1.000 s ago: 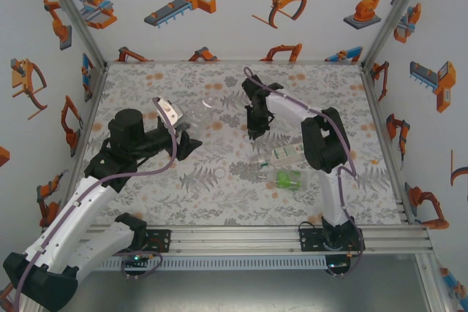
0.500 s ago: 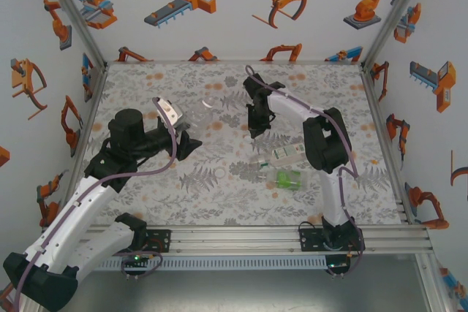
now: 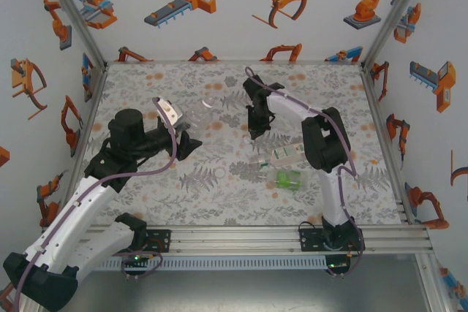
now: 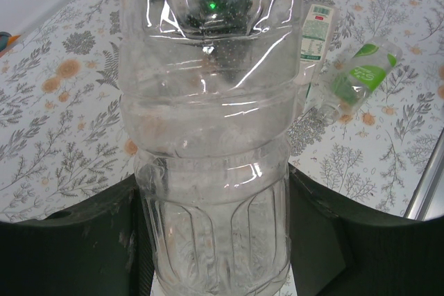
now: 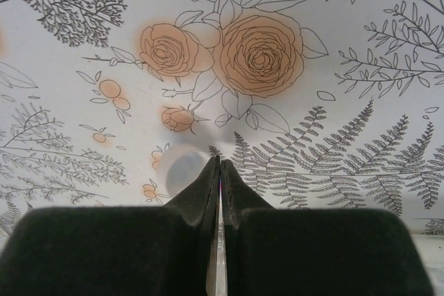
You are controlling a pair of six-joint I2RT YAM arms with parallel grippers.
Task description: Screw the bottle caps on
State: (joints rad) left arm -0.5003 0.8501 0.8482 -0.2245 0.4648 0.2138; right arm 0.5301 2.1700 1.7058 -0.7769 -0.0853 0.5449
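A table (image 3: 219, 202) under a pale sheet printed with grey ferns and orange roses (image 5: 257, 53) makes the floor of the booth. 3 white walls close it in, at the back (image 3: 234, 34), left (image 3: 29, 137) and right (image 3: 431, 147), each dotted with orange and grey cartoon machines (image 3: 179, 1). Silver metal posts (image 3: 71, 12) rise at the 2 back corners. A ridged metal rail (image 3: 234, 237) lines the near edge. The light is soft and even.
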